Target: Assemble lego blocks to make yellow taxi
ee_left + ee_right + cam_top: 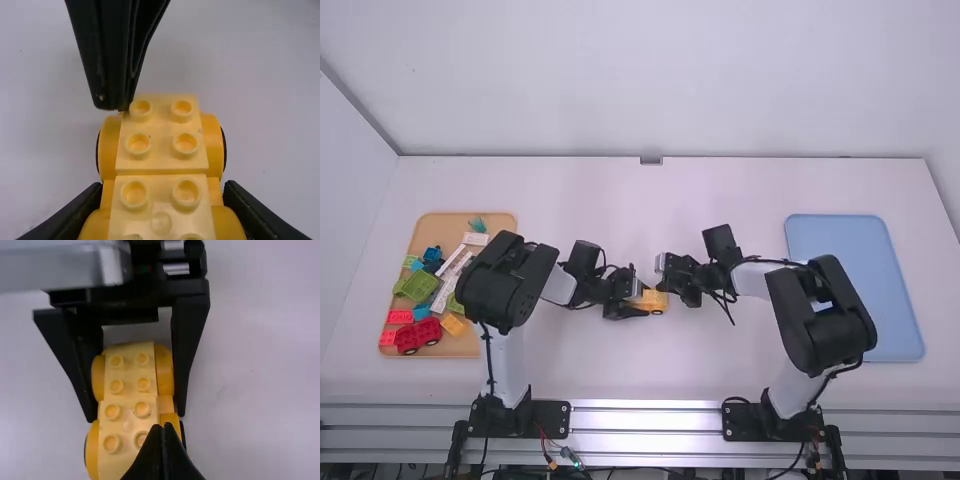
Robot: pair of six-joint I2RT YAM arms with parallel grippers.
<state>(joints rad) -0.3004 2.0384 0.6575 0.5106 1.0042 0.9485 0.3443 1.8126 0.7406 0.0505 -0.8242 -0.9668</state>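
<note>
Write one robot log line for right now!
Taxi build | left gripper: jaws shut on yellow car | right gripper: jaws shut, near its studs | tan tray: loose blocks

This looks like a robotics lab or test booth, since a left arm and a right arm stand mounted on grooved metal rails, with bare cables trailing below and plain white walls enclosing a white counter.
</note>
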